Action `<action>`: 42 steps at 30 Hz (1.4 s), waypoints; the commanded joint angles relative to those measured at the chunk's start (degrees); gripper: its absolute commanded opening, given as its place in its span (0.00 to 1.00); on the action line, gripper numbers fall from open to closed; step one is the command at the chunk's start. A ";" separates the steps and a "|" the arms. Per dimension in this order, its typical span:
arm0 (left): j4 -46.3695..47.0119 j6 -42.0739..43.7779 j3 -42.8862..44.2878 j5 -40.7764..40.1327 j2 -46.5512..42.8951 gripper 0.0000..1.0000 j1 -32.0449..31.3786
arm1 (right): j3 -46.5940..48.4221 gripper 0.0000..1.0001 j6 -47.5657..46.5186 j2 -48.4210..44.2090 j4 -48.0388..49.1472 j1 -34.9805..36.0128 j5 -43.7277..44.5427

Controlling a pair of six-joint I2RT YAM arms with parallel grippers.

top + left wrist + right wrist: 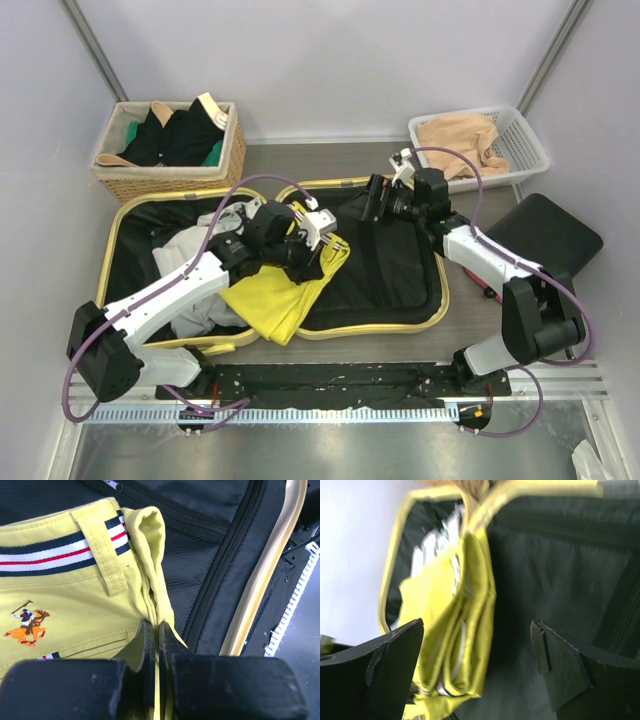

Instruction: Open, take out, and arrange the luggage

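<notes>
The luggage [372, 328] lies open and flat, two pale-yellow-rimmed halves with black lining. A folded yellow garment [272, 297] with a striped waistband and a polo-rider emblem [27, 625] drapes over the middle, between the halves. My left gripper [318, 260] is shut on a fold of this garment [75, 600], its fingertips [146, 630] pinched tight on the cloth. My right gripper [371, 200] hovers open over the right half's lining [565, 570], nothing between its fingers [410, 640]. The garment [450, 620] hangs just left of that gap.
Grey and white clothes [190, 250] fill the luggage's left half. A wicker basket [170, 182] of dark clothes stands back left. A white plastic basket [525, 150] with beige cloth [455, 135] stands back right. A black case [550, 235] lies at the right.
</notes>
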 commanded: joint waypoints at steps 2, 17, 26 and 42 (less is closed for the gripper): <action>4.65 0.02 -2.41 1.67 -1.84 0.00 -0.40 | 1.04 0.99 -5.79 4.74 -7.12 1.84 -6.93; 0.08 0.72 0.22 1.40 4.84 0.00 -2.77 | -3.97 1.00 1.51 4.84 3.77 3.52 -9.75; -0.80 1.16 0.57 0.44 4.49 0.00 -3.47 | -5.11 1.00 3.35 3.79 8.24 2.55 -13.17; -0.71 1.07 0.49 0.61 3.96 0.00 -4.35 | -2.57 0.81 0.00 14.50 8.15 8.17 -14.49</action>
